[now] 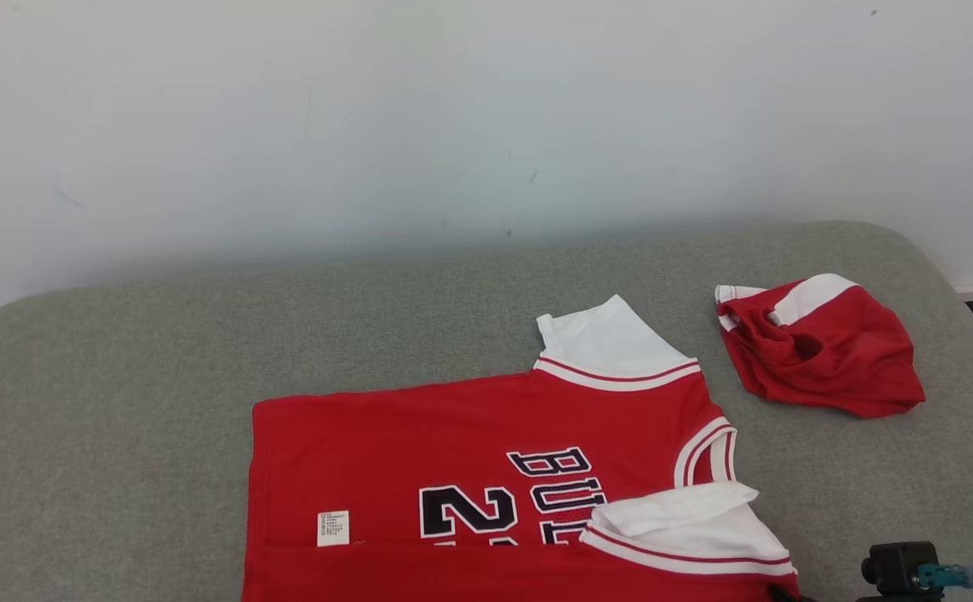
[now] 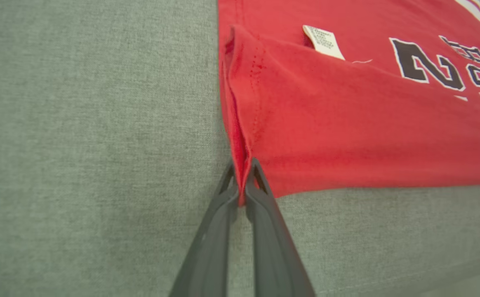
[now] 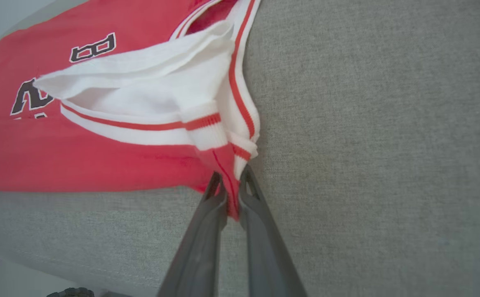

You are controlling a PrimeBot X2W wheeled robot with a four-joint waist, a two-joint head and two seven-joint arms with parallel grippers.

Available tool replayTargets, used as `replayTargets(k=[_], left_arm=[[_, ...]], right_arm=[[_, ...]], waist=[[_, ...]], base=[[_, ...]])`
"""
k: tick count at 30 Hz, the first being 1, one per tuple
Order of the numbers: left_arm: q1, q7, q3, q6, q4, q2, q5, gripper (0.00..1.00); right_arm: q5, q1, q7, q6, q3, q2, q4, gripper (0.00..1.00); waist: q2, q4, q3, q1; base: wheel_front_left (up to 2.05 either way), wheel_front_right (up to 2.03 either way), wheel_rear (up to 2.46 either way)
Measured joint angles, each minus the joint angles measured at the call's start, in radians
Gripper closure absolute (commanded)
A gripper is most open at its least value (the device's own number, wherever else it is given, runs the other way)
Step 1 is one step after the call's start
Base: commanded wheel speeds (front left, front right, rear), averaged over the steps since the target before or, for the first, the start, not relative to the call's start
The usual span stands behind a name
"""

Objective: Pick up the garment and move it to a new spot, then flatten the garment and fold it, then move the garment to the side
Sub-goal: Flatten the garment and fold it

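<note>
Head view: garment [image 1: 470,468], a red jersey, lies flat in the lower centre of the frame on a grey padded surface [image 1: 119,376]. Its long axis runs left to right, with the hem at the left and the neck and two white sleeves at the right. A white label [image 1: 333,528] sits near the hem. The strip along the bottom edge of the frame is doubled over. A second red-and-white cloth [image 1: 821,351], bunched, lies well apart at the right.

Left wrist view: left gripper [image 2: 242,165] rises from bottom centre, its fingers tilted slightly left. The jaws are pinched tight on the garment's hem corner, and red cloth shows between the tips. The hem edge runs up the frame from the grip. The body spreads to the upper right.

Right wrist view: right gripper [image 3: 229,177] rises from bottom centre. It is closed on the garment's corner below the white sleeve [image 3: 161,90], with a red fold caught between the tips. The body stretches to the left of the frame.
</note>
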Motion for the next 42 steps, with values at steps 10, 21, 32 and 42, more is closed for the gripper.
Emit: replayTargets(k=[10,21,32,42], left_arm=[[0.005,0.04,-0.002,0.013,-0.032,0.004,-0.005,1.0],[0.019,0.046,0.038,0.043,-0.093,0.011,-0.022,0.0],[0.067,-0.004,0.06,0.072,-0.232,0.025,-0.021,0.0],[0.078,-0.11,0.082,0.115,-0.365,0.016,0.008,0.0]], right_arm=[[0.006,0.019,0.028,-0.028,0.007,-0.019,-0.041,1.0],[0.02,0.022,0.044,-0.067,-0.019,-0.037,-0.101,0.0],[0.015,0.041,0.032,-0.098,-0.046,-0.086,-0.241,0.0],[-0.038,0.025,-0.077,-0.137,-0.084,-0.082,-0.356,0.0]], waist=[[0.0,-0.004,0.001,0.0001],[0.0,0.004,-0.002,0.0001],[-0.0001,-0.01,-0.009,0.0001],[-0.0001,-0.037,-0.012,0.0001]], base=[[0.0,0.0,0.0],[0.0,0.0,0.0],[0.0,0.0,0.0],[0.0,0.0,0.0]])
